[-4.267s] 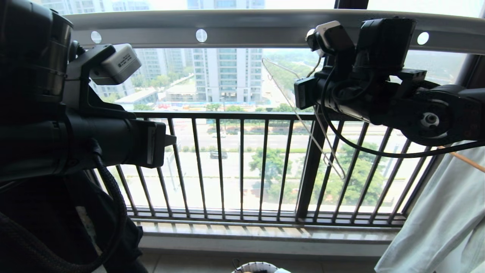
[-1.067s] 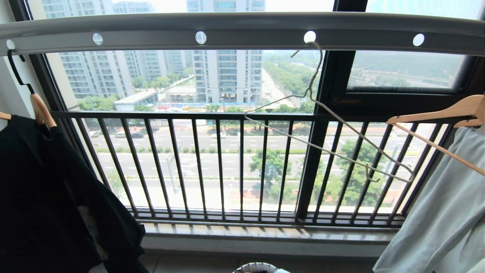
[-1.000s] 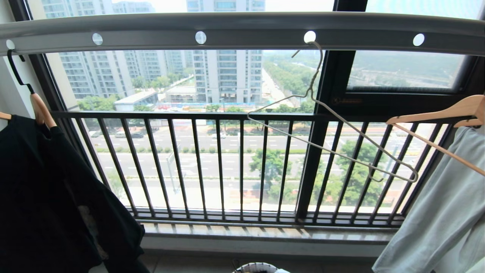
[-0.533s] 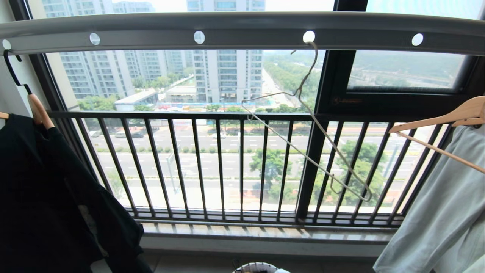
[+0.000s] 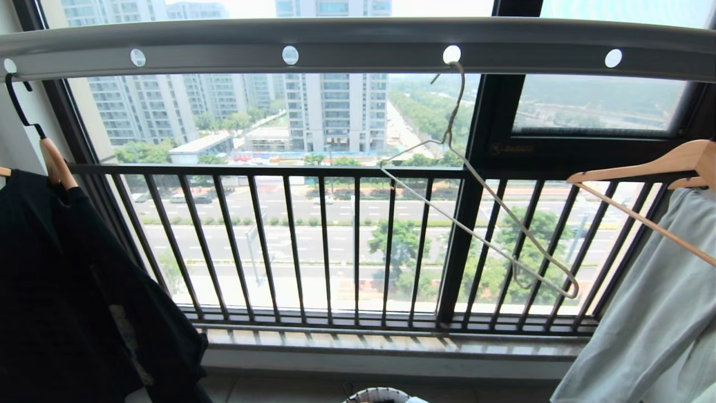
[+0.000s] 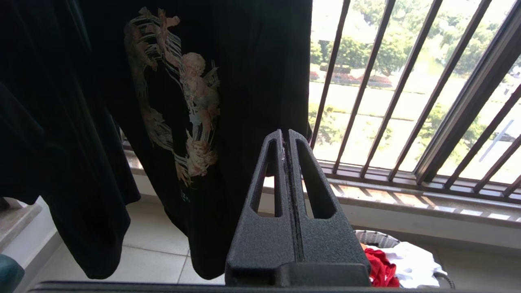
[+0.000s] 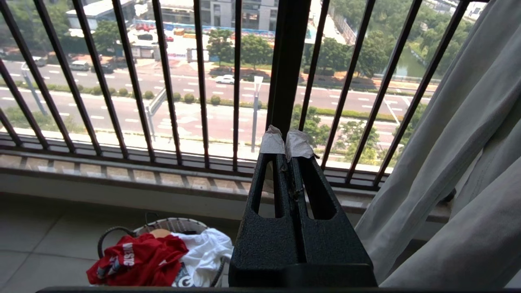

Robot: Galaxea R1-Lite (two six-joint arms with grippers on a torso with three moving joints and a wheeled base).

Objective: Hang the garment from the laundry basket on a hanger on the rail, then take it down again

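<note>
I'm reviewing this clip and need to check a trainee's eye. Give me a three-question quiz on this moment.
1. True or false: the red T-shirt is on the wire hanger.
2. What does the wire hanger hook into?
A. a hole in the grey rail
B. the window bars
C. a wooden hanger
3. Fill in: both the left gripper and the right gripper are ____ and empty.

Key:
1. False; it lies in the laundry basket beside a white garment, and the hanger is bare.
2. A
3. shut
</note>
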